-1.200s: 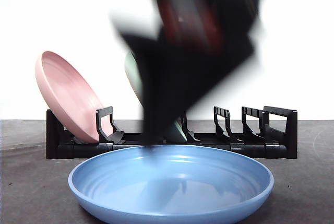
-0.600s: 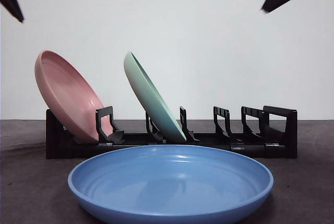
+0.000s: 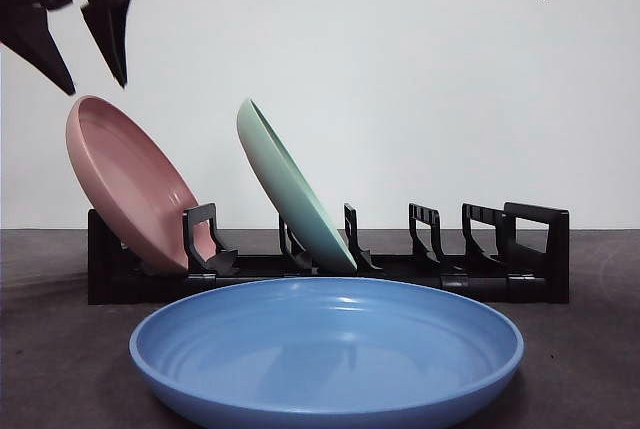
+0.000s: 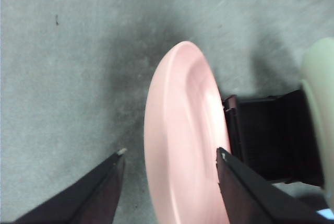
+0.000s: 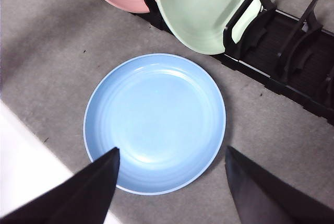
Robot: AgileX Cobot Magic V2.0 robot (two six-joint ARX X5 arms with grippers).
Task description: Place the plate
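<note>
Left hand (image 3: 85, 54) is hovering open over the round pink plastic plate (image 3: 130, 184) leaning in the black slotted rack (image 3: 330, 269); right hand (image 5: 169, 164) is waiting open above the shallow blue plate (image 3: 325, 349) lying flat on the grey counter (image 3: 580, 349). Next, I'd say, someone needs to grip that pink rim.

Blue plate (image 3: 327, 349) btm rim cut by frame edge; left gripper (image 3: 88, 69) blurred.
</note>
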